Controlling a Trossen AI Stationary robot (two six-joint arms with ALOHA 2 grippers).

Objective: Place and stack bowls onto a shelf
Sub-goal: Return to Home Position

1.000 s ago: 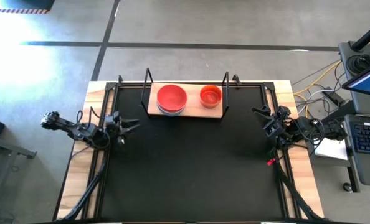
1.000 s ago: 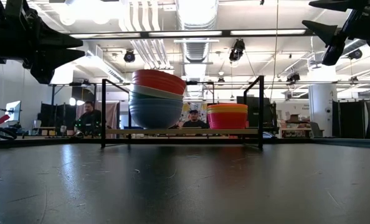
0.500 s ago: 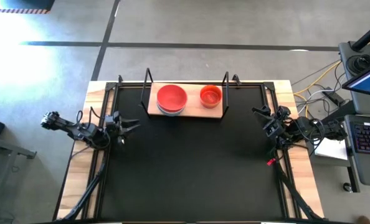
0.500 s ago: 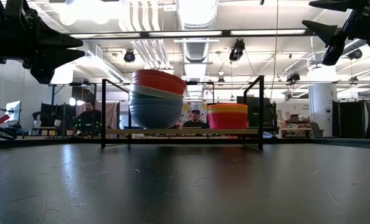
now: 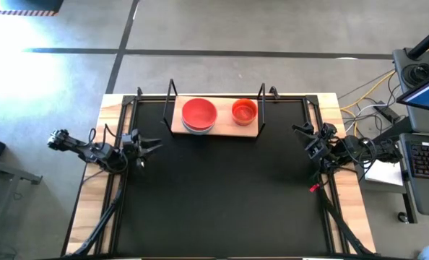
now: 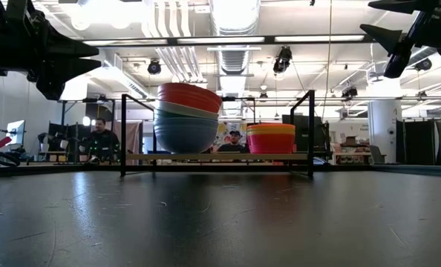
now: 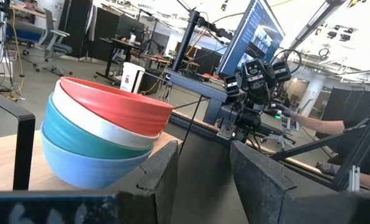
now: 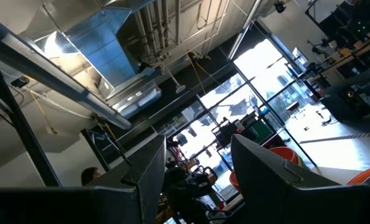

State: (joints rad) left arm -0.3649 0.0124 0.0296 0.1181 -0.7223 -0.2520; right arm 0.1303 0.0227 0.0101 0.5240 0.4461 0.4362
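Note:
The wooden shelf [image 5: 226, 128] with black wire uprights stands at the mat's far edge. It carries two stacks of bowls. The larger stack [image 6: 187, 117] has red on top, then white, teal and pale blue, and also shows in the left wrist view [image 7: 104, 137]. The smaller stack [image 6: 272, 138] shows yellow, orange and red rims, with an orange-red bowl topmost [image 5: 244, 110]. My left gripper [image 5: 154, 144] hovers open over the mat's left edge, pointing across the mat toward the right arm. My right gripper [image 5: 298, 130] hovers open at the mat's right edge [image 8: 197, 146].
A large black mat [image 5: 222, 195] covers the wooden table [image 5: 110, 108]. The right arm [image 7: 253, 81] shows far off in the left wrist view. Monitors and cables [image 5: 417, 108] sit right of the table. People [image 6: 102, 141] sit in the room behind the shelf.

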